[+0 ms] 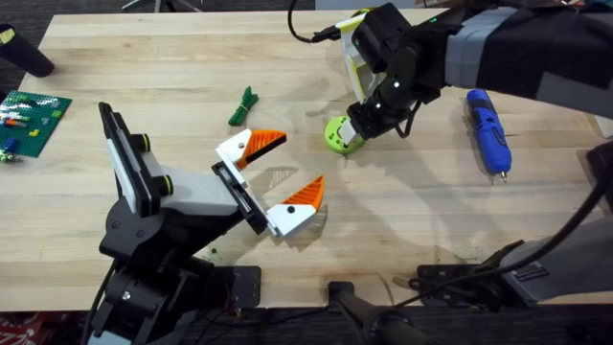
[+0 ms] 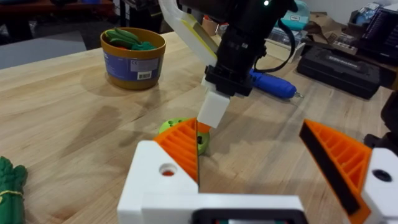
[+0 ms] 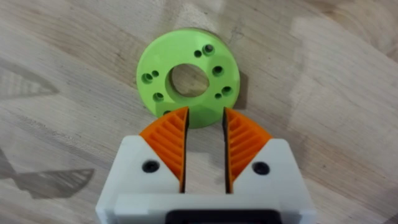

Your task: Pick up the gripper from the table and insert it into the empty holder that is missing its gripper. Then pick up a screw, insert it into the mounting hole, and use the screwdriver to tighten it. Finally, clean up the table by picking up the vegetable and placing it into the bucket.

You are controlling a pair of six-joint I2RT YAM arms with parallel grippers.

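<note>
Over the lime-green disc [image 3: 187,77], which lies flat on the table [image 1: 172,77], the right gripper [image 3: 204,143] hangs with its orange pads narrowed to a slim gap at the disc's rim, probably lining up to pinch its edge. Nearer the bases, the left gripper [image 1: 277,174] waits spread wide and empty, while the screwdriver [image 1: 488,127], vegetable [image 1: 242,106] and bucket [image 2: 133,57] lie well apart, untouched.

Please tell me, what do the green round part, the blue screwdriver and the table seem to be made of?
The green round part looks like matte plastic, perhaps printed: a flat even colour with neat small holes. The screwdriver appears to have a glossy blue plastic body and a thin metal tip. The table looks like light wood, with visible grain and joined strips; its finish seems smooth, only slightly shiny.
</note>
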